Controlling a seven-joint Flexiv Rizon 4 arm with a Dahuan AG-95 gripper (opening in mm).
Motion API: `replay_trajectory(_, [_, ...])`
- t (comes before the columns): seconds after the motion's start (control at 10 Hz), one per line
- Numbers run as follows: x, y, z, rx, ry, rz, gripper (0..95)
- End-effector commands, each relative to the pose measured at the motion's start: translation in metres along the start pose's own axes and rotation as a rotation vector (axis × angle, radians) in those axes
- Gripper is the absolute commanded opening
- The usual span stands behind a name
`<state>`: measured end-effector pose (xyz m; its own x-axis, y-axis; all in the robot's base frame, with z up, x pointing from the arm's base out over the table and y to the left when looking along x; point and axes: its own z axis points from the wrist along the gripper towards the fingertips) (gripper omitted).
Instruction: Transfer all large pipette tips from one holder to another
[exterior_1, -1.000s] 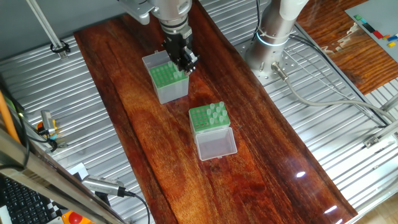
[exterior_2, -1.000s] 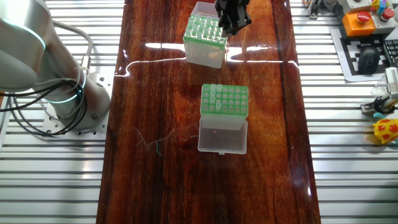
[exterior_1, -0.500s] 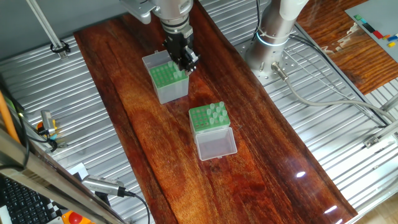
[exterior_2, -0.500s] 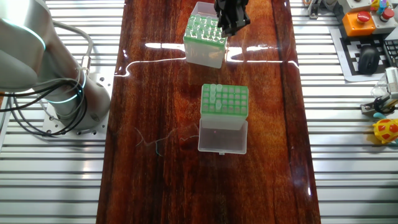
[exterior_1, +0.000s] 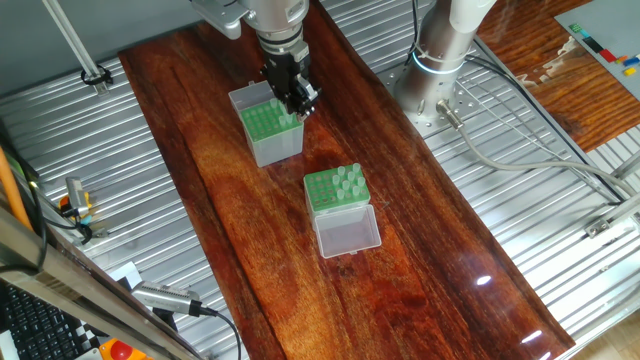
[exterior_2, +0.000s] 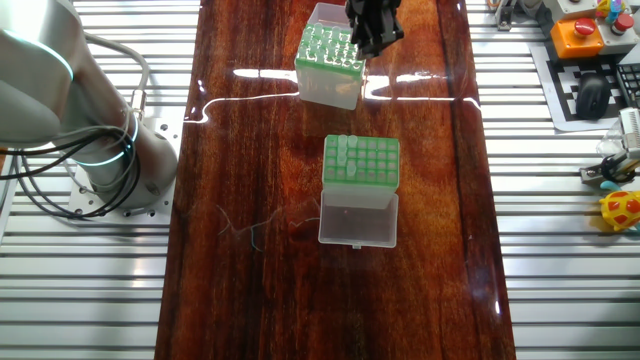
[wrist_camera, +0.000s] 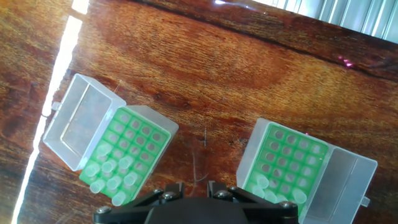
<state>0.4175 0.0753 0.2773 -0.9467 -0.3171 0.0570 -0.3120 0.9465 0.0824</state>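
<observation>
the gripper (exterior_1: 297, 100) hangs high over one edge of the clear-sided holder (exterior_1: 270, 128), on the side of that box turned toward the arm's base, its dark fingers pointing down at the green grid. from both fixed views the fingers look close together, but i cannot tell whether they are parted, closed, or pinching a tip, and the hand view does not show the fingertips at all. this holder sits well below the hand, with its clear lid (exterior_2: 325, 14) folded open on the side away from the other box. looking along the fingers, the same holder (wrist_camera: 124, 152) lies to the hand's left, and the large pipette tips (wrist_camera: 109, 168) that stand in it are bunched at the end of the grid farthest from its lid, pale rims upward; the holes nearer the lid look bare. the grey holder (exterior_2: 361, 160) stands well apart from the hand, farther along the dark wooden table (exterior_2: 250, 300), with its whitish lid (exterior_2: 357, 220) lying flat open on the side away from the gripper. a few tips (exterior_2: 341, 155) stand upright along one edge of its grid, and the remaining holes show green. in the hand view this box (wrist_camera: 283, 158) lies to the right of the hand.
</observation>
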Motion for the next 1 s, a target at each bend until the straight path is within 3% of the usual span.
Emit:
replay_trajectory(0.1, [-0.0001,-0.0001,0.0002,0.002,0.000,0.001,19.0])
replay_trajectory(0.2, [-0.0001,-0.0001,0.0002,0.021,-0.011,-0.008,19.0])
replay_trajectory(1.0, [-0.0001,-0.0001,0.0002,0.019,-0.007,-0.027,19.0])
